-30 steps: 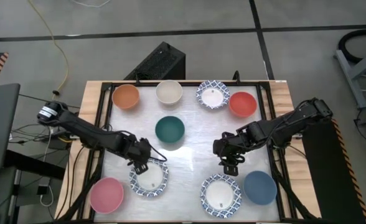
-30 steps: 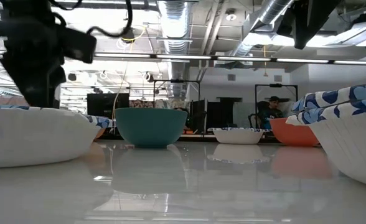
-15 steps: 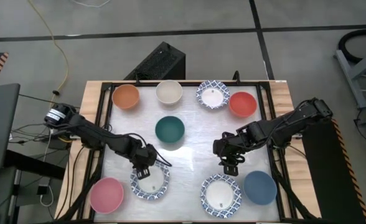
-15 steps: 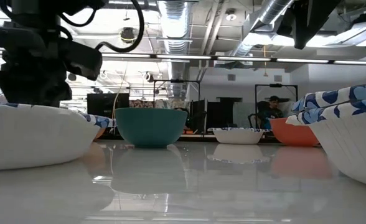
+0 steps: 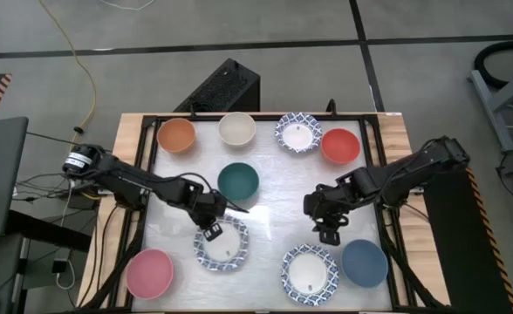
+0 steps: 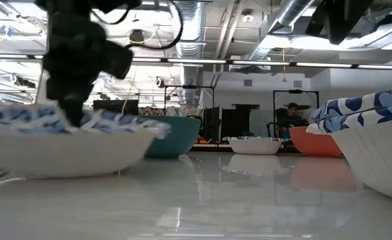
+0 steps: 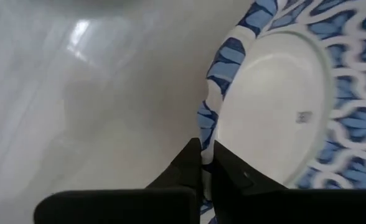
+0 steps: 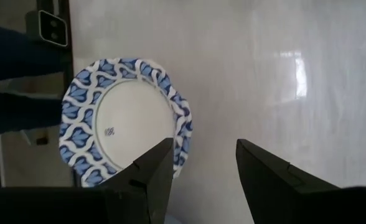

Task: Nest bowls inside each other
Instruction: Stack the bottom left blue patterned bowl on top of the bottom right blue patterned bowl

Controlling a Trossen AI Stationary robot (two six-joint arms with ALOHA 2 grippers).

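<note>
A blue-and-white patterned bowl (image 5: 224, 247) sits near the table's front, left of centre, with my left gripper (image 5: 211, 228) shut on its rim. It also shows in the low view as the patterned bowl (image 6: 63, 143). My right gripper (image 5: 329, 234) hangs open above bare table, just far of a second patterned bowl (image 5: 309, 272) that rests on its base beside a blue bowl (image 5: 364, 263). A dark green bowl (image 5: 238, 182) stands at the centre and a pink bowl (image 5: 149, 273) at the front left. My left gripper pinches the patterned bowl's rim (image 7: 205, 134) at its far left side, one finger inside the bowl and one outside. The fingers (image 7: 189, 168) come from above, slanting down. The bowl looks tipped a little; whether its base is on the table I cannot tell.
Along the far edge stand an orange bowl (image 5: 176, 135), a cream bowl (image 5: 236, 129), a third patterned bowl (image 5: 297, 133) and a red bowl (image 5: 340, 146). A black frame (image 5: 143, 174) borders the table. Bare table lies between the two arms.
My left gripper has shut on the patterned bowl's rim and gone toward the table's right edge. The bowl has shifted with it, right and a little toward the far edge, closer to the green bowl.
</note>
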